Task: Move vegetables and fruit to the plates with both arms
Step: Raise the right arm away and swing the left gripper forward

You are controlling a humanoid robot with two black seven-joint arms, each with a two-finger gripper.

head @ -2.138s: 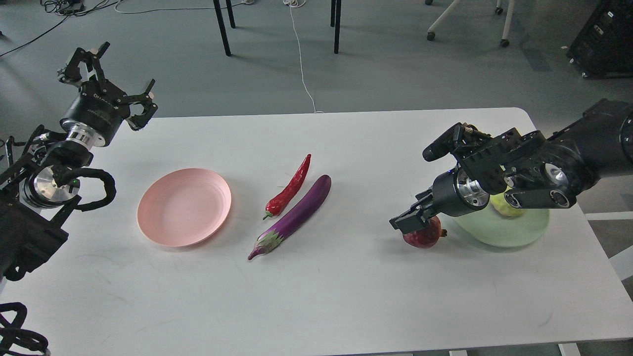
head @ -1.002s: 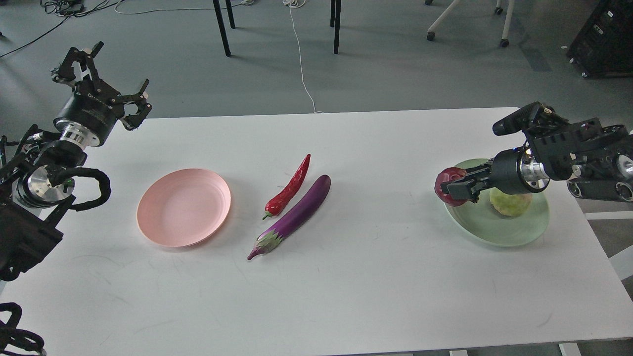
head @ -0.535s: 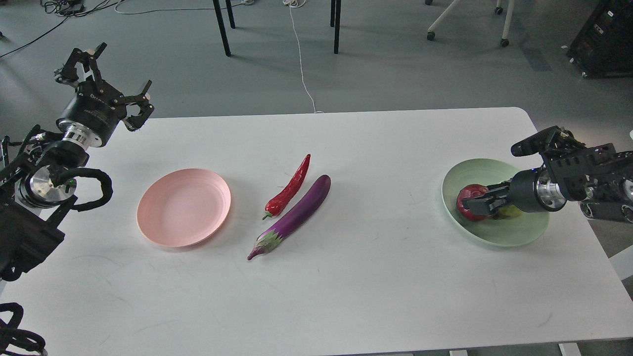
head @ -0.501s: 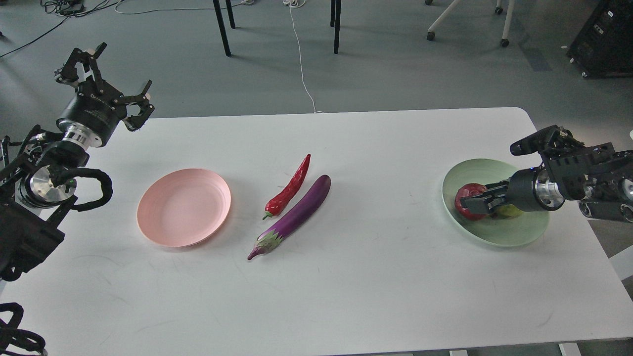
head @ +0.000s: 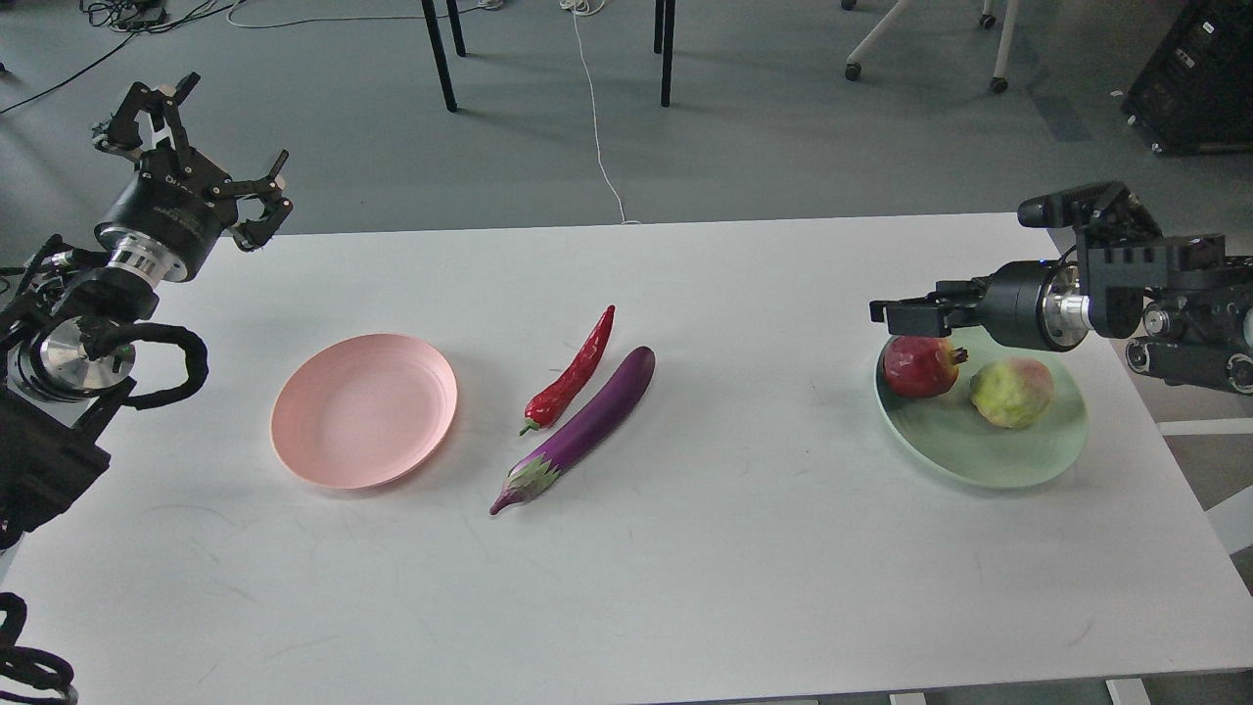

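Observation:
The purple eggplant and the red chili lie side by side on the white table, near its middle. The pink plate sits empty to their left. The mint green plate at the right holds the dark red pomegranate and the yellow-green fruit. My right gripper hovers just above the pomegranate, empty, fingers slightly apart. My left gripper is open and empty, raised over the table's far left corner.
Chair and table legs and cables are on the floor beyond the table's far edge. A dark cabinet stands at the back right. The table's right edge runs close to the green plate.
My right gripper carried the pomegranate from the table onto the green plate, let it go and rose above it. My left gripper shifted slightly up and left.

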